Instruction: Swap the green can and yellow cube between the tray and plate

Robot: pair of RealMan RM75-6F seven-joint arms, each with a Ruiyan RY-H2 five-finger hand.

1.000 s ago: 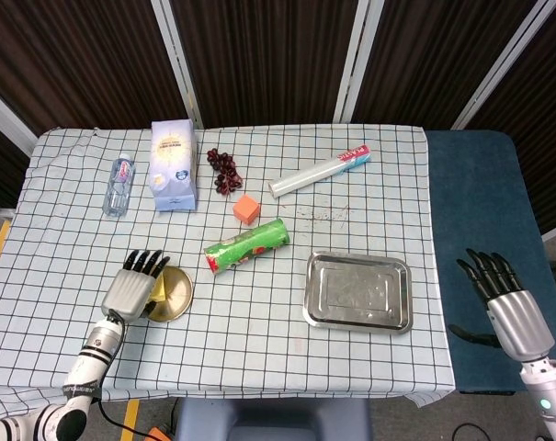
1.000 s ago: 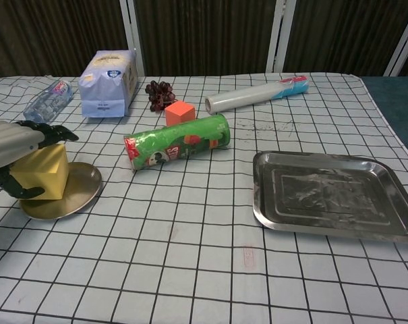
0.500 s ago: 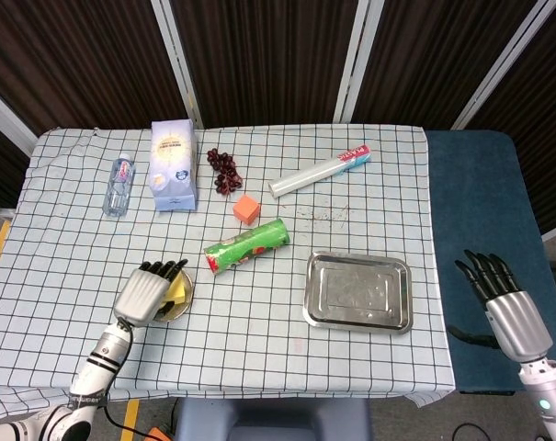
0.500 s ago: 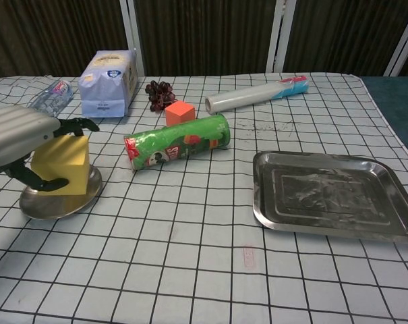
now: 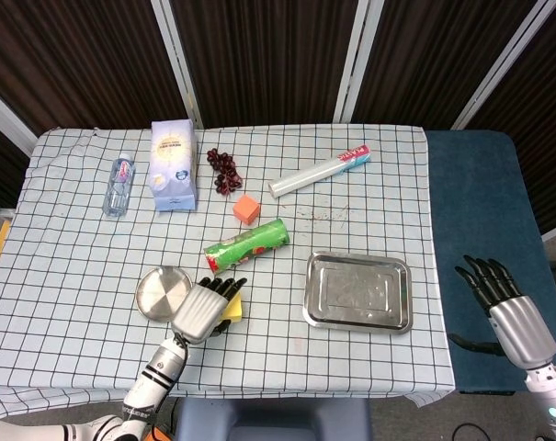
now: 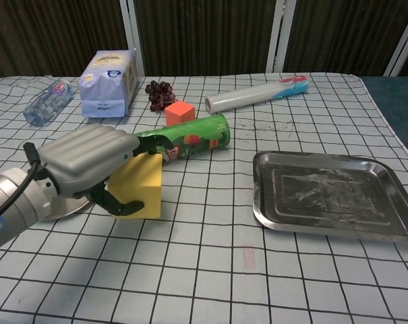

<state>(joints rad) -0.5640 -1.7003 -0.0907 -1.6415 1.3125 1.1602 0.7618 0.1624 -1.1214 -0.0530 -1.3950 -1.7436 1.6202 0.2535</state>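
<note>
My left hand (image 5: 202,309) (image 6: 89,162) grips the yellow cube (image 5: 230,310) (image 6: 137,185) and holds it above the cloth, to the right of the round metal plate (image 5: 162,291) (image 6: 62,206). The plate has nothing on it. The green can (image 5: 247,245) (image 6: 190,140) lies on its side on the table, just behind the cube. The rectangular metal tray (image 5: 358,292) (image 6: 335,194) sits bare at the right. My right hand (image 5: 505,308) hangs open off the table's right side, over the blue surface.
An orange cube (image 5: 246,209) (image 6: 179,112), grapes (image 5: 225,171) (image 6: 160,94), a white-blue bag (image 5: 174,165) (image 6: 108,83), a water bottle (image 5: 119,185) (image 6: 48,102) and a foil roll (image 5: 319,171) (image 6: 256,94) lie toward the back of the checked tablecloth.
My left hand lifted the yellow cube off the plate and carried it to the right, toward the tray. The plate now stands bare. The right hand hardly moved.
</note>
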